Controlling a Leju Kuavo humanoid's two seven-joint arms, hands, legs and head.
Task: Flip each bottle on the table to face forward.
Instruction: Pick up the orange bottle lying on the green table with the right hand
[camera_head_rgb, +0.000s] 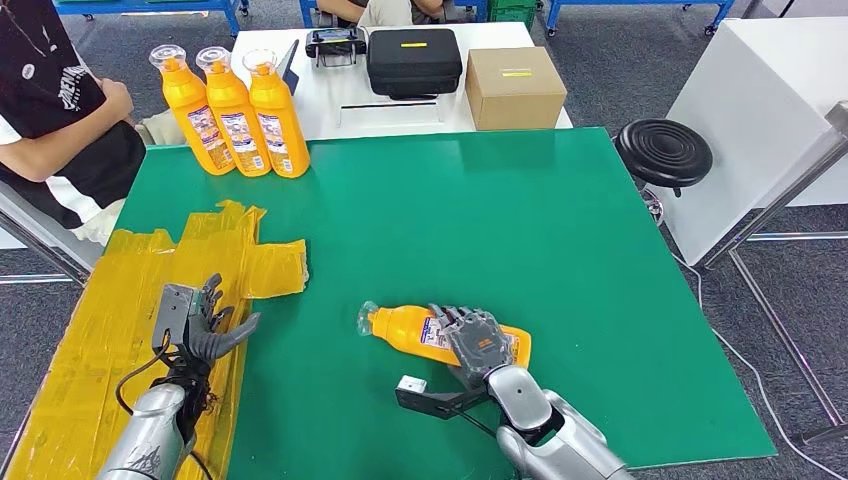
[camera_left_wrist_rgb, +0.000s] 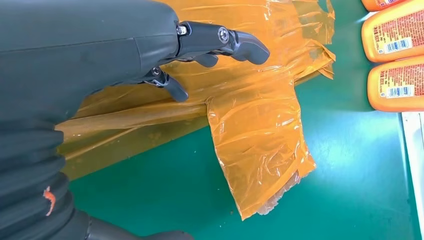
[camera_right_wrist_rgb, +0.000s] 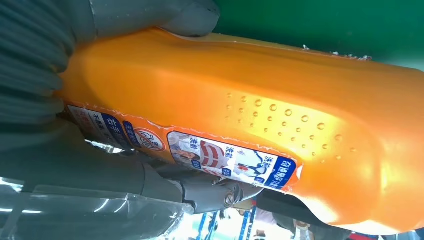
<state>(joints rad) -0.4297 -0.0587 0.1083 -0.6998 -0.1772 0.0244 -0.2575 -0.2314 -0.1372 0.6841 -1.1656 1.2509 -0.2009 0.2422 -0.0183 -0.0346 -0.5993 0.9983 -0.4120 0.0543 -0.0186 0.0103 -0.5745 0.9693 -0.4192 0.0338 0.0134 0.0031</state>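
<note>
Holding the lying bottle (camera_head_rgb: 440, 334) in right hand (camera_head_rgb: 478, 340) near the table's (camera_head_rgb: 500, 220) front edge; could slip out, smooth sides.

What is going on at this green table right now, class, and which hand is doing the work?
The robot's right hand is wrapped around an orange bottle lying on its side near the front of the green table. Its left hand holds nothing, fingers apart, over crinkled yellow plastic sheeting. Three more orange bottles stand upright in a row at the far left corner. A person sits beside that corner, not touching anything on the table.
</note>
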